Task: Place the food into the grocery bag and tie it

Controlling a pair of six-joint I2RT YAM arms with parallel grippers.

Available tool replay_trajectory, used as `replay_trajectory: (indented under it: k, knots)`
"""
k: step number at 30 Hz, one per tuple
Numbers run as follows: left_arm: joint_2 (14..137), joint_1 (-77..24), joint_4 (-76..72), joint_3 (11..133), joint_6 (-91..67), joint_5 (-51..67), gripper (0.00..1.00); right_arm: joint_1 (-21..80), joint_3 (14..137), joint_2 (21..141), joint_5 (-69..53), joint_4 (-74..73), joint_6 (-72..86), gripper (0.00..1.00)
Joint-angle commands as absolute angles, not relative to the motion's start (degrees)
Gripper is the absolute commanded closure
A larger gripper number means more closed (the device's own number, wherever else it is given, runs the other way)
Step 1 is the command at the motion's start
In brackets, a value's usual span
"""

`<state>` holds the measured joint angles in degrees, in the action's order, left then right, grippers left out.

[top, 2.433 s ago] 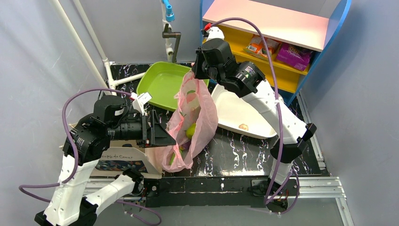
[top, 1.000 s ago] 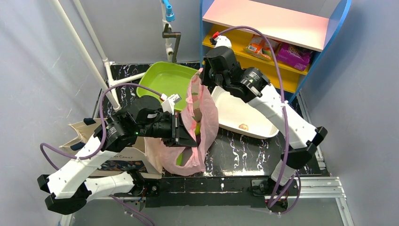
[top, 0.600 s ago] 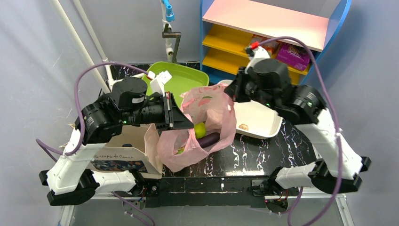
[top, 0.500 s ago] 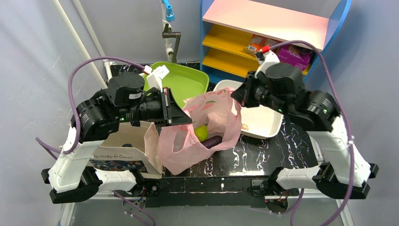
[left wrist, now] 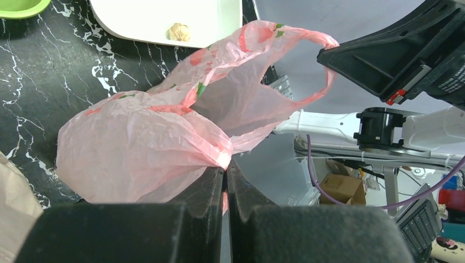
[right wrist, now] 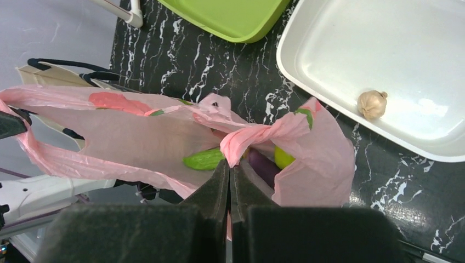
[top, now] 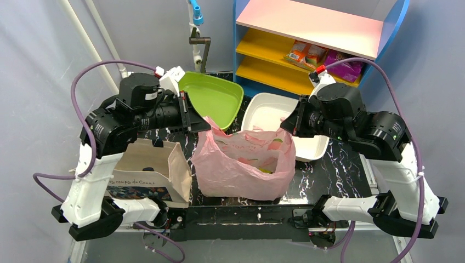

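Jaws of the left gripper [left wrist: 225,171] are closed tight on a bunched fold of the thin, crinkly, translucent pink plastic carrier bag [left wrist: 137,145], gathered right at the fingertips. The right gripper [right wrist: 229,164] is likewise clamped shut on a twisted pink handle strip just ahead of its tips. The bag is stretched wide between the two tools and is rested on the black marbled tabletop [top: 323,175] below them. Past the right fingers, a long green vegetable [right wrist: 204,159], a dark-purple eggplant [right wrist: 264,166] and a yellow-green pear [right wrist: 283,158] are seen lodged inside the bag, directly under that gripper. Beyond the right gripper, a white oblong tray [right wrist: 351,38] is found with one small tan garlic-like bulb [right wrist: 372,103] in it. A lime-green plastic tray [top: 211,97] is set beside the left gripper, and a beige canvas tote [top: 148,161] is stood beneath the left arm.
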<state>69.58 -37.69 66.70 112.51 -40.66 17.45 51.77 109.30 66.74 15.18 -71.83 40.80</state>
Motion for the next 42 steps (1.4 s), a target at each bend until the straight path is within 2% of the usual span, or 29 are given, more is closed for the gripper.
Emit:
replay_trajectory:
  k: [1, 7, 8, 10, 11, 12, 14, 24, 29, 35, 42]
  knots:
    - [69.53, -36.23, 64.29, 109.59, -37.03, 22.01, 1.00, 51.59, 108.66, 65.78, 18.15, -72.30, 42.63, 0.99]
    - [65.88, -34.97, 57.08, 97.77, -38.28, 26.26, 1.00, 51.59, 99.42, 62.24, 17.96, -66.13, 41.23, 0.99]
    - [65.36, -34.85, 56.10, 96.29, -38.69, 26.73, 1.00, 51.59, 98.80, 61.72, 18.09, -64.89, 40.46, 0.91]
    - [64.62, -34.73, 54.63, 94.08, -39.08, 27.66, 1.00, 51.59, 98.43, 60.67, 19.93, -62.20, 38.46, 0.62]
    - [64.46, -34.76, 54.20, 93.33, -39.13, 27.95, 1.00, 51.64, 98.44, 60.20, 21.25, -60.60, 37.26, 0.42]
    - [64.34, -34.65, 53.95, 92.79, -39.05, 28.36, 1.00, 51.60, 98.32, 59.73, 22.55, -58.87, 35.77, 0.32]
    - [64.47, -34.59, 53.66, 92.27, -38.60, 29.15, 1.00, 51.60, 98.31, 59.19, 25.06, -54.80, 32.65, 0.25]
    - [64.69, -34.28, 53.70, 93.62, -35.54, 33.40, 1.00, 48.32, 104.69, 66.60, 42.01, -46.27, 22.85, 0.18]
    - [64.39, -34.11, 54.80, 94.38, -34.20, 32.84, 1.00, 37.64, 108.56, 71.73, 33.82, -44.63, 25.48, 0.18]
    - [63.42, -33.93, 56.45, 94.89, -32.86, 31.64, 1.00, 30.02, 115.59, 79.00, 28.40, -48.55, 27.87, 0.12]
    - [63.90, -33.66, 61.60, 98.91, -28.17, 29.09, 1.00, 24.16, 112.16, 78.98, 22.22, -46.20, 29.81, 0.14]
